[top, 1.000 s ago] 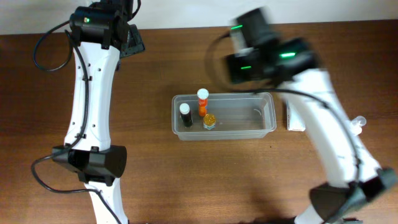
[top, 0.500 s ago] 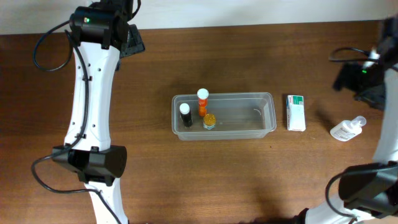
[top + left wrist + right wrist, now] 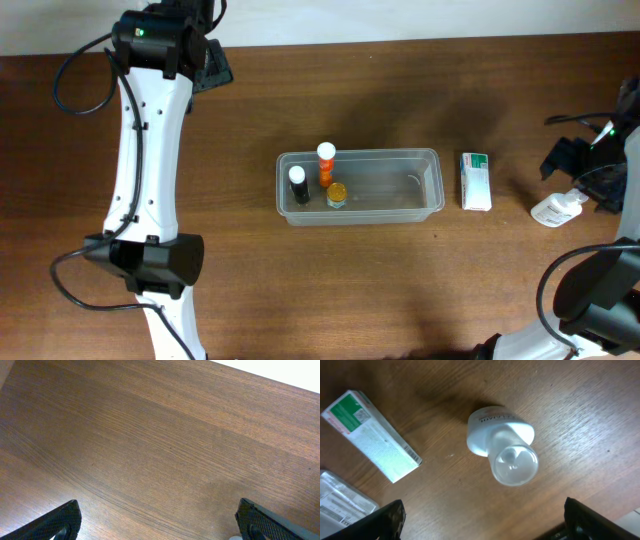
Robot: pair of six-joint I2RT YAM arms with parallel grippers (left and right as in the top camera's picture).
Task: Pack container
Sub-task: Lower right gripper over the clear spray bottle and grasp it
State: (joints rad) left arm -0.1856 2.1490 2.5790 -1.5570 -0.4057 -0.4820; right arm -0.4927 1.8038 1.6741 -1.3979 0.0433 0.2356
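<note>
Right arm has swung off the container [image 3: 360, 153] to the desk's [image 3: 300, 280] right side. Right fingers [image 3: 385, 520] now wide open, empty, over the upright white bottle [image 3: 502, 450]. Left fingers [image 3: 60, 522] wide open, empty. Container sits mid-desk, three bottles in. Likely bottle pick next.

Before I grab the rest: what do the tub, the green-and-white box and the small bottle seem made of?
The container looks like clear, glossy plastic; its floor looks plain grey. The box is probably printed cardboard, fairly matte, with crisp folded edges. The bottle has an opaque white printed part and a see-through, shiny end, likely plastic throughout.
</note>
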